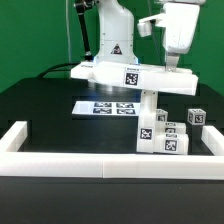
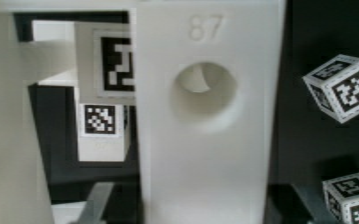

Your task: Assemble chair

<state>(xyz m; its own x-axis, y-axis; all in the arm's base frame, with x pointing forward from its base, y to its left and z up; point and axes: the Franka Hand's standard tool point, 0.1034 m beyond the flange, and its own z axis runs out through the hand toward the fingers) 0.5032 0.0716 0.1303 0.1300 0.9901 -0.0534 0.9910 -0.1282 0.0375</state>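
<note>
My gripper (image 1: 172,66) comes down from above onto a long white bar (image 1: 130,76) with a square tag. The bar hangs level above the table. In the wrist view the bar (image 2: 202,110) has a round hole and the number 87. It runs between my fingertips (image 2: 108,195), and the jaws look shut on its sides. Under the bar a white upright leg (image 1: 148,108) rises from a chunky cluster of tagged white parts (image 1: 162,138). Whether the bar touches the leg is unclear. Small tagged cubes (image 1: 197,117) stand beside the cluster and also show in the wrist view (image 2: 345,85).
The marker board (image 1: 108,107) lies flat on the black table behind the cluster. A long white border rail (image 1: 70,160) runs along the front, with side rails at the exterior view's left (image 1: 14,135) and right (image 1: 212,145). The robot base (image 1: 112,45) stands at the back.
</note>
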